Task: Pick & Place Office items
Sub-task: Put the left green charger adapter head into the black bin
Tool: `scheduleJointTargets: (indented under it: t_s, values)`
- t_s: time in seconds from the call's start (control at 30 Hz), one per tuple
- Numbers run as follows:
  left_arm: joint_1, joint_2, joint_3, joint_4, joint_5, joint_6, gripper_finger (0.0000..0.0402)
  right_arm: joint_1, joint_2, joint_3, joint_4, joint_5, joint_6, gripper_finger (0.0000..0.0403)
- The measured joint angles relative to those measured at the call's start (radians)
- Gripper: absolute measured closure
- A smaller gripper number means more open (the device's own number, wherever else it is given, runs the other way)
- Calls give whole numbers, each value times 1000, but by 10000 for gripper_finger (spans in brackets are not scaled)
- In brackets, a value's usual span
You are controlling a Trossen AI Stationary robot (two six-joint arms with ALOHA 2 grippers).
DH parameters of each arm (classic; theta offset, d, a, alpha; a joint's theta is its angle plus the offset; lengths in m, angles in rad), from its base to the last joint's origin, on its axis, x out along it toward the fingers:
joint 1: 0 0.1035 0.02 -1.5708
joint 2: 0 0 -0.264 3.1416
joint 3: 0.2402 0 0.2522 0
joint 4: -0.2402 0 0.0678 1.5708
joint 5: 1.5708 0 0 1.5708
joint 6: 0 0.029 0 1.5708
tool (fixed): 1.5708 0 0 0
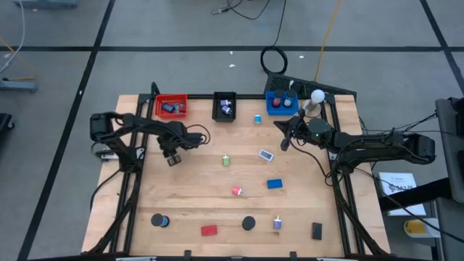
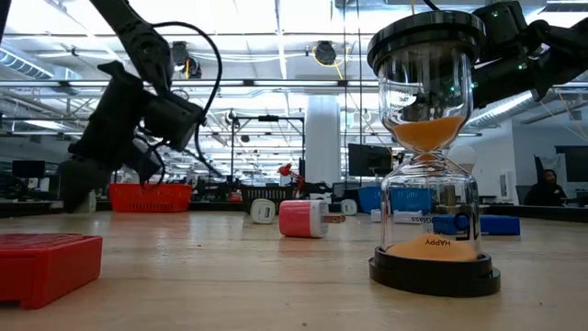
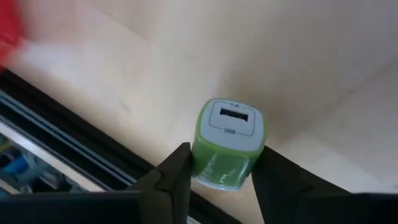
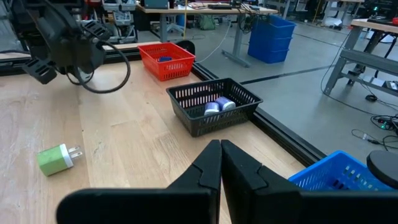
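Left jaws grip green charger (image 3: 227,144) near red tray (image 1: 171,106), open tabletop (image 1: 196,192) beyond

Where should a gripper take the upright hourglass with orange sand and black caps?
Likely the round black top cap, coming straight down: the hourglass stands upright on the wooden table, so the cap's rim offers opposite edges, while the glass below is smooth and curved.
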Motion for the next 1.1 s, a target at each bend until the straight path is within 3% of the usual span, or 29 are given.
scheduleJointTargets:
  t_s: [0.2,0.4,0.53,0.83,1.1]
  values:
    - [0,-44,72,50,-117,47,265,0,0,0,-2,0,0,399]
    - [38,-70,157,300,-166,137,250,0,0,0,-3,0,0,399]
    - [111,-55,265,462,-123,187,247,0,0,0,-3,0,0,399]
    - [223,-32,467,707,86,234,258,0,0,0,-3,1,-2,399]
    - [255,155,567,633,123,196,262,0,5,0,-8,1,-2,399]
